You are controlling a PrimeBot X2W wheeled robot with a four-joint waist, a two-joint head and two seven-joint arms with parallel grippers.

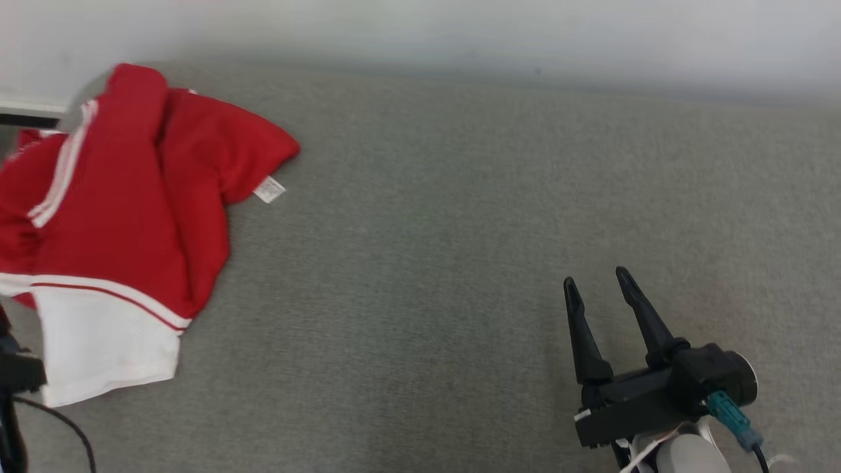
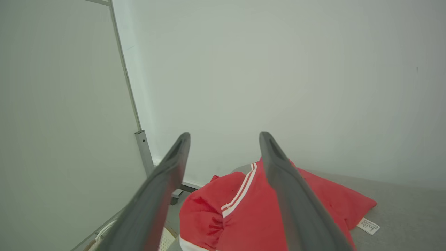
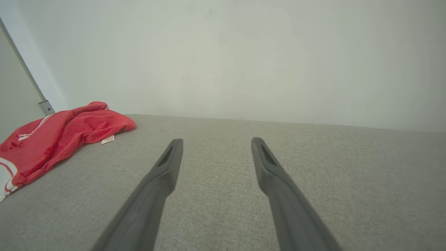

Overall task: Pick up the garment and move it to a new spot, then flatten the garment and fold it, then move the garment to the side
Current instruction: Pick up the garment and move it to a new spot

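The garment (image 1: 125,217) is a red top with white stripes and a white band, lying crumpled at the left end of the grey table (image 1: 460,230), a small white label at its right edge. The garment (image 2: 240,212) lies below and beyond my left gripper (image 2: 224,139), whose fingers stand open and empty above it. My right gripper (image 1: 596,279) hovers open over bare cloth near the table's front right, far from the garment (image 3: 59,137); in its own wrist view the right gripper (image 3: 216,143) holds nothing.
A pale wall runs along the table's far edge. A white panel on a metal post (image 2: 143,150) stands past the table's left end. A dark part of my left arm and its cable (image 1: 20,387) show at the lower left.
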